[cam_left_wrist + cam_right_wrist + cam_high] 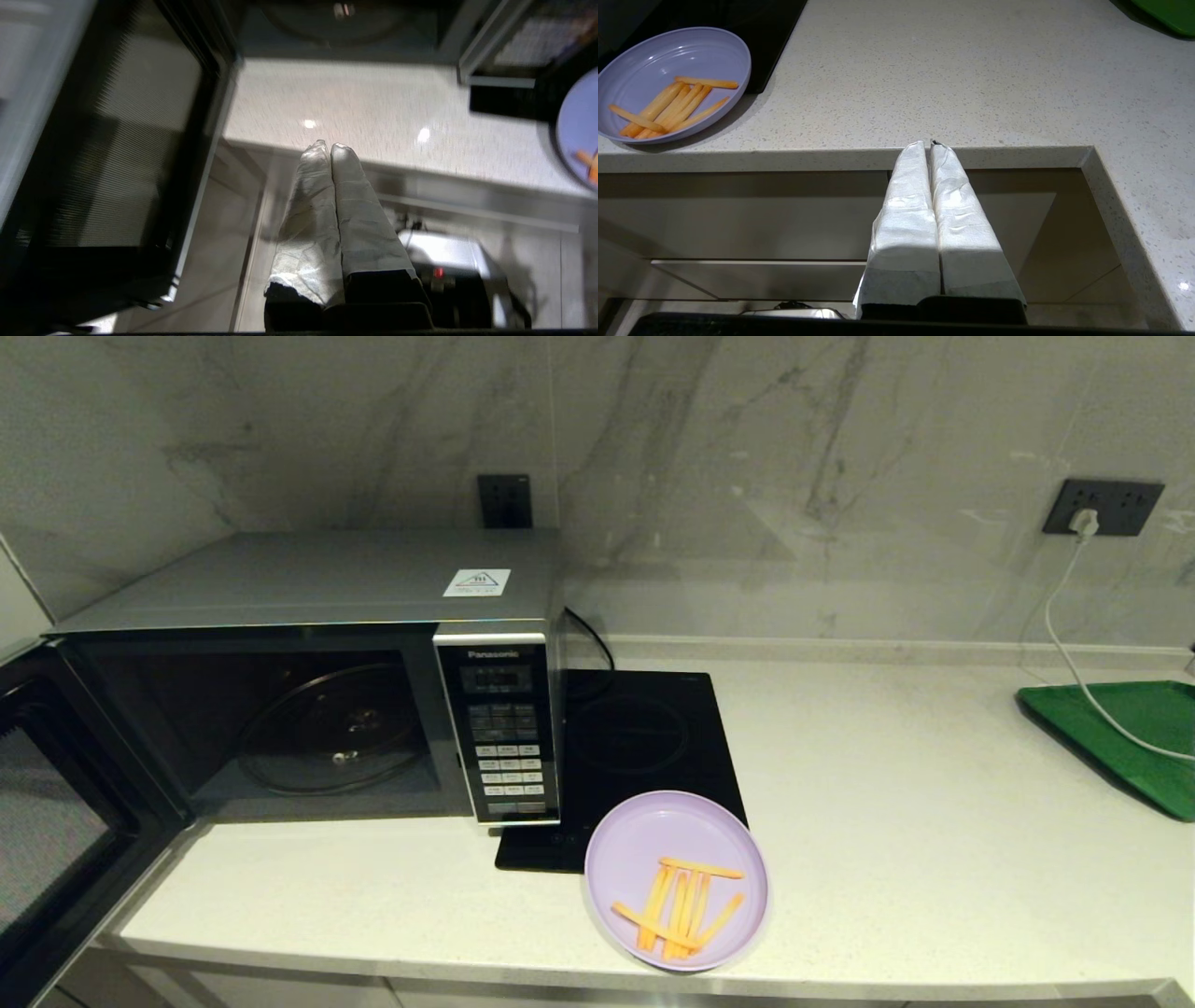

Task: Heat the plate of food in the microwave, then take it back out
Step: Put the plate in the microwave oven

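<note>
The lilac plate of food (pixel 676 880) with orange-yellow sticks sits at the counter's front edge, partly over the black hob; it also shows as plate (pixel 672 84) and plate (pixel 579 130). The silver microwave (pixel 308 672) stands at the left with its door (pixel 56 821) swung wide open and the glass turntable (pixel 327 728) bare. My left gripper (pixel 327 147) is shut and empty, in front of the counter edge beside the open door. My right gripper (pixel 926 145) is shut and empty, below the counter edge to the right of the plate. Neither gripper appears in the head view.
A flat black induction hob (pixel 644 747) lies right of the microwave. A green tray (pixel 1120 737) sits at the far right with a white cable (pixel 1064 635) running to a wall socket. The counter (pixel 934 821) cuts back at its right front corner.
</note>
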`<state>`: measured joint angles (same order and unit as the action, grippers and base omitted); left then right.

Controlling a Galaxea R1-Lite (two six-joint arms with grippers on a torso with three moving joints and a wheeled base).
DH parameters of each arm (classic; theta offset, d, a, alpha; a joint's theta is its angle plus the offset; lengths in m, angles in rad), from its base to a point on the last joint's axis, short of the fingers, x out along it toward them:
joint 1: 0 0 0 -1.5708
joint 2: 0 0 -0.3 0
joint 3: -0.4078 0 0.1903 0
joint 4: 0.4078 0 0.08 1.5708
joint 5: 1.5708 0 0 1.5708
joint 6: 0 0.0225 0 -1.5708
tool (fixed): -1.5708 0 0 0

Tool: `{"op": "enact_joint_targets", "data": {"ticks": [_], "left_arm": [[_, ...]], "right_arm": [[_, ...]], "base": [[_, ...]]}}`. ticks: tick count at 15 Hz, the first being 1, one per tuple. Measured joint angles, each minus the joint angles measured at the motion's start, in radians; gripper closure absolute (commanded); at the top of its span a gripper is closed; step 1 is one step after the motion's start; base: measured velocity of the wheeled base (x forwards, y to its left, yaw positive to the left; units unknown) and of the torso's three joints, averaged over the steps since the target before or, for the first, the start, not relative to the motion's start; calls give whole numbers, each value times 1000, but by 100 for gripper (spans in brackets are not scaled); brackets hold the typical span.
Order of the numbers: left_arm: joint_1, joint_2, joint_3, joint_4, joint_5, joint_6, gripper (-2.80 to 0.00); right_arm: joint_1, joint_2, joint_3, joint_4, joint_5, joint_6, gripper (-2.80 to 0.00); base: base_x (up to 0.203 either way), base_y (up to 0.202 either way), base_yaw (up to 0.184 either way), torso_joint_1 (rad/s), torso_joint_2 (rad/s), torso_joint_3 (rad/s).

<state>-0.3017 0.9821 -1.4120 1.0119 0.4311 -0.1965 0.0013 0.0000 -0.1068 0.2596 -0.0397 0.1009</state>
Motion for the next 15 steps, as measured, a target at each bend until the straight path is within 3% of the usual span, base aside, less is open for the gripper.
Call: {"op": "enact_joint_targets", "data": {"ticks": [2,4,8,10,12,15], "left_arm": [[-2,5,104,-5,-82,-33,0],[-2,15,210,-5,-229,-80,0],[-7,56,375,-55,-460,-140,0],[-46,76,440,-97,-583,-147,0],[-108,104,463,-110,-603,-143,0],[-143,214,444,-194,-606,-116,0]], "right_arm": [[0,0,0,0,0,0,0],[0,0,0,0,0,0,0],[0,0,0,0,0,0,0],[0,0,0,0,0,0,0],[0,0,0,0,0,0,0],[0,0,0,0,0,0,0]], "base": [[0,0,0,0,0,0],[0,0,0,0,0,0],[0,0,0,0,0,0],[0,0,0,0,0,0],[0,0,0,0,0,0],[0,0,0,0,0,0]]}}
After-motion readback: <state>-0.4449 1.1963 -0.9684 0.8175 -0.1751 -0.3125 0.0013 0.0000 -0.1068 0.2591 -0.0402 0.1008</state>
